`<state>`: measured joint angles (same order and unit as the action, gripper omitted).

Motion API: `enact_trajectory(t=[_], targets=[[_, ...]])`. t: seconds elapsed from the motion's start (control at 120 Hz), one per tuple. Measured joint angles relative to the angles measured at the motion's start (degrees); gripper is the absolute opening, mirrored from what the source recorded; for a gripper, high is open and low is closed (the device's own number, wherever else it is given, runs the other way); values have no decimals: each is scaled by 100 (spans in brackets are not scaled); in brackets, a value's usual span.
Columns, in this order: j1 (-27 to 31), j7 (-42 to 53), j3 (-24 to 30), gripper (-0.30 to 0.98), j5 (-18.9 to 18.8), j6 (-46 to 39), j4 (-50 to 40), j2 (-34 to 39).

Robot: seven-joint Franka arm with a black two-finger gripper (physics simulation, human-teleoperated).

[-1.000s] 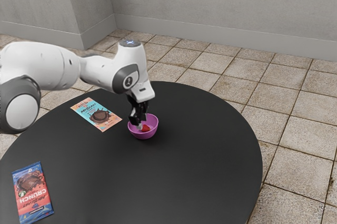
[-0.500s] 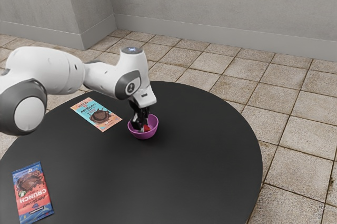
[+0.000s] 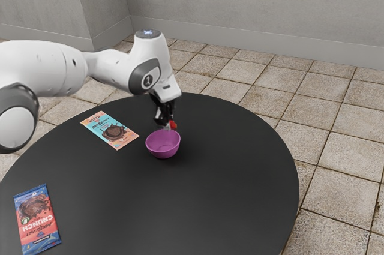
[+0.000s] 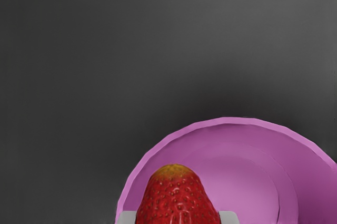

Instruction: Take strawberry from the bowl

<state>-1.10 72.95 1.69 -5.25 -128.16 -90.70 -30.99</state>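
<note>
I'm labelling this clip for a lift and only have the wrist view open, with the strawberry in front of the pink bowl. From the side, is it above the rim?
Observer: Yes. In the exterior view the strawberry, held in the gripper, shows just above the far rim of the bowl.
Reviewer: Anything else lying on the table?
Observer: Two wrapped chocolate bars: a teal-and-orange one and a red-and-blue one.
Reviewer: Which is nearer the bowl?
Observer: The teal-and-orange one; it lies beside the bowl, toward the exterior view's left, with bare table between them.
</note>
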Motion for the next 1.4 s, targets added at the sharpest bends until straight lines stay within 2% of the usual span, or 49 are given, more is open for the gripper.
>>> enact_trajectory(t=[0.183,0.367,0.475,0.7,0.867,0.983,1.067,1.275,1.4], targets=[[-344,-45,3,-2,-2,162,0,480],[-1098,-136,8,-3,13,267,29,518],[-1375,-234,27,-3,10,291,39,301],[-1433,-430,97,-2,0,259,211,-417],[-1428,-516,95,32,33,317,225,-468],[-1433,-577,90,47,51,362,204,-389],[-1408,-711,56,54,49,610,141,-49],[-964,-1593,18,63,46,2193,-269,1772],[-803,-2190,-84,66,42,2923,-368,2541]])
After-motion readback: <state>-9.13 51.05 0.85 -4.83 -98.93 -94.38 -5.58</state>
